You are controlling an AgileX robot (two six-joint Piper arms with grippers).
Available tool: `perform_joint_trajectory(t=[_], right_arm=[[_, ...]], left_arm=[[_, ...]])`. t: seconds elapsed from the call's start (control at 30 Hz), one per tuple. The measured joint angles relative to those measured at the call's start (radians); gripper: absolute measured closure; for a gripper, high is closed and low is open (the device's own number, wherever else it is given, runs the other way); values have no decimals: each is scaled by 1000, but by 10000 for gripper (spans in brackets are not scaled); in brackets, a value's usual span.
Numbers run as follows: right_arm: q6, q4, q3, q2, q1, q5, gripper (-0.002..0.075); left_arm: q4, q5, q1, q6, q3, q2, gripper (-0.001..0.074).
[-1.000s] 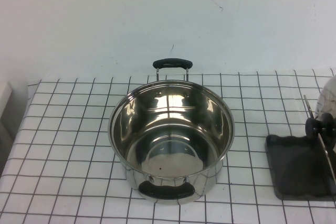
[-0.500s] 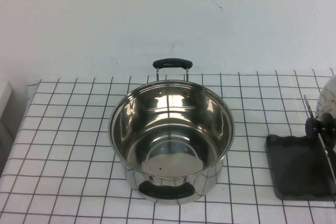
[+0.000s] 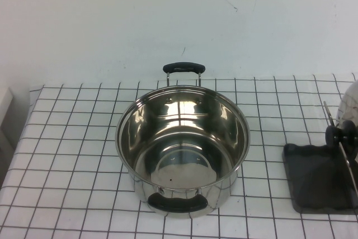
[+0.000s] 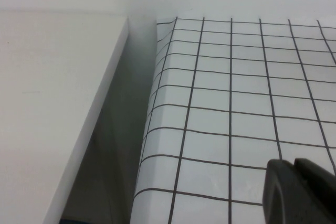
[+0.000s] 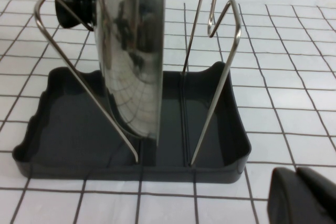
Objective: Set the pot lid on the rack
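**Standing on edge: the lid is in the rack, both arms clear**

Looking through the right wrist view, the pot lid (image 5: 131,61) stands upright on its rim inside the rack (image 5: 220,153), slotted between the wire bars (image 5: 220,77) with its black knob (image 5: 73,1) poking out to one side. That looks like job done, by my reading.

How would it handle? Polished steel, stiff, and likely slippery on the dome, with a bit of weight to it. The knob is the obvious place to take hold; the thin rim would be a poor second choice. Balanced on edge, it could roll or tip if a bar gets nudged.

The right gripper (image 5: 302,195) sits pinched closed, holding nothing, well above the tabletop (image 5: 294,93) just in front of the rack. The left gripper (image 4: 302,190) is equally closed and empty, parked near the far left edge of the checked cloth.

Around it: the big steel pot (image 3: 182,149) sits mid-table, uncovered, well apart from the rack at the right edge. Those upright wires are the only real obstacle near the lid.
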Motion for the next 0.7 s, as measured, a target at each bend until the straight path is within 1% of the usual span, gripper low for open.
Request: perform_joint_trajectory(t=[0.1,0.7], right_arm=[[0,0,0,0,0,0,729],[0,0,0,0,0,0,729]], left_arm=[[0,0,14,0,0,0,736],[0,0,14,-2,0,0,736]])
